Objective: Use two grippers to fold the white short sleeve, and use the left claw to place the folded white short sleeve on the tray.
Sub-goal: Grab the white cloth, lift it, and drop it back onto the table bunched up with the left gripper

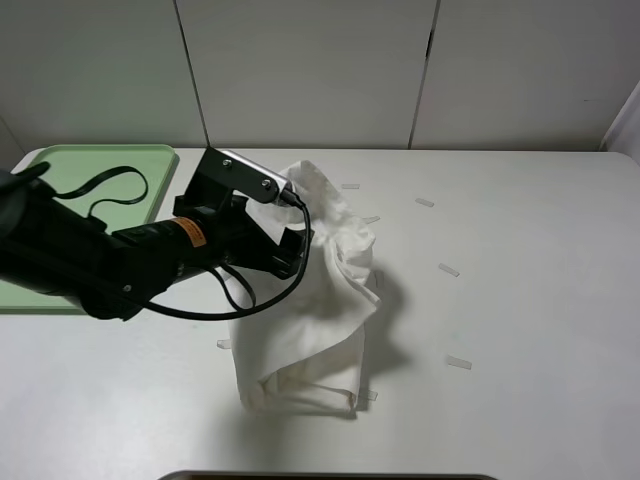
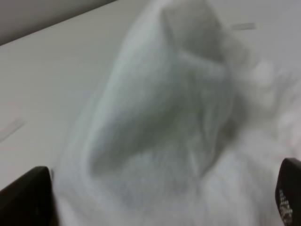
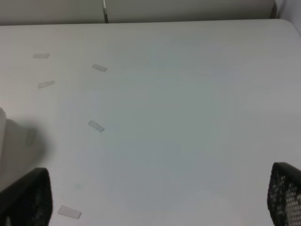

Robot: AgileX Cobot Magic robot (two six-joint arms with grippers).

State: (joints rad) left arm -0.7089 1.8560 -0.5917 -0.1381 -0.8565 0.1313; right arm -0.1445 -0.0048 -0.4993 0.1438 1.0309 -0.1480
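The white short sleeve [image 1: 310,300] lies bunched in a tall crumpled heap on the near middle of the bench [image 1: 520,330], its top raised toward the far side. The left claw [image 1: 292,240] sits against its upper left, jaws spread wide with cloth between them. The right claw [image 3: 160,197] hangs released over bare bench. The tray [image 1: 95,160] lies far left, apart from the shirt.
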